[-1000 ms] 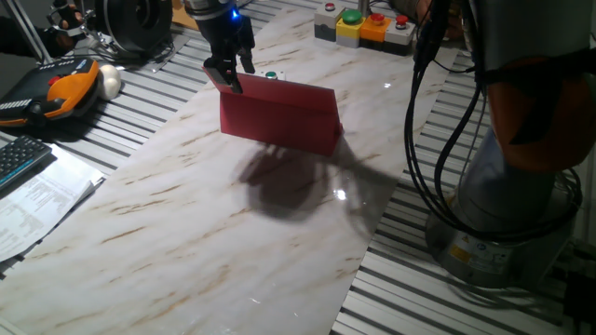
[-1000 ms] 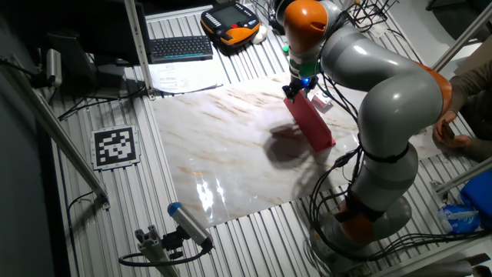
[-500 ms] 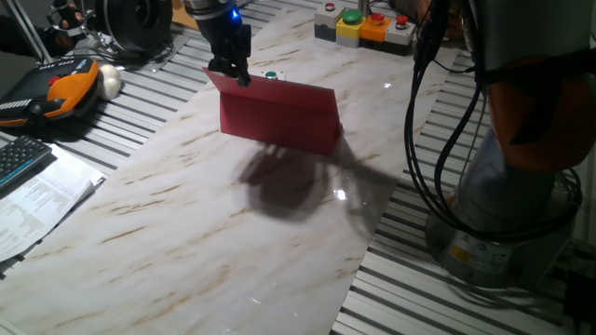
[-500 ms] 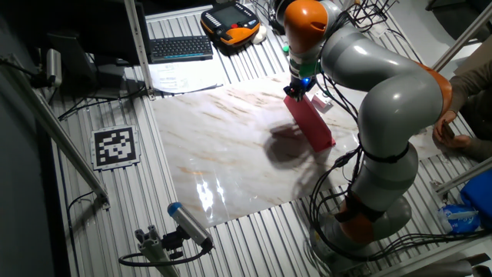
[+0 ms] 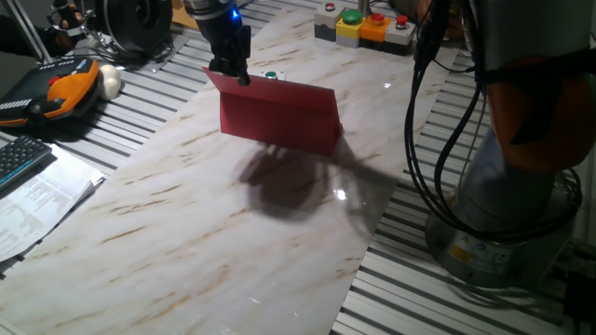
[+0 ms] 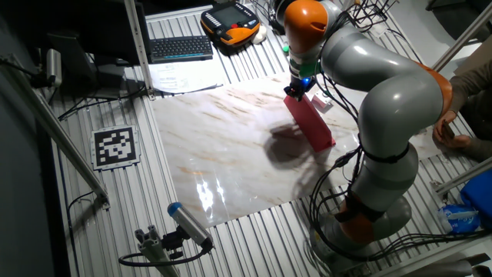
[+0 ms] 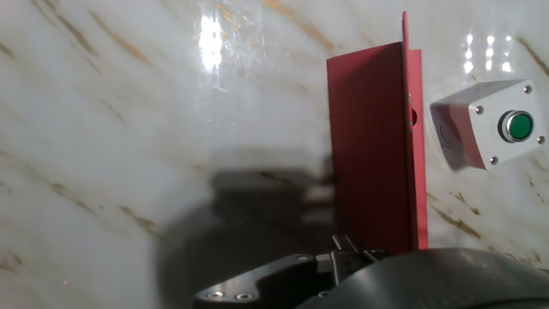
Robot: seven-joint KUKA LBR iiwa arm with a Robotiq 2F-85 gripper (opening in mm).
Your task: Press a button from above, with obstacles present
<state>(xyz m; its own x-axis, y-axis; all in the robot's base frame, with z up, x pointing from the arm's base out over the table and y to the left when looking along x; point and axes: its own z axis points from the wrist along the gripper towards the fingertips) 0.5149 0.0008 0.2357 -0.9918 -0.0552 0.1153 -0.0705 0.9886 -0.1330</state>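
Black end effector gripping top edge near one end of upright thin matte red board. Fingers closed. Small round green button on whitish box base sits on marble surface just behind board, untouched.

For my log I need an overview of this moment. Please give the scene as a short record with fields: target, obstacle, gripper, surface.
target: the green button on its whitish base, on the far side of the board from the open table
obstacle: the red board, upright on the table
gripper: the gripper holding the board's top edge near one end; fingers closed
surface: the marble table
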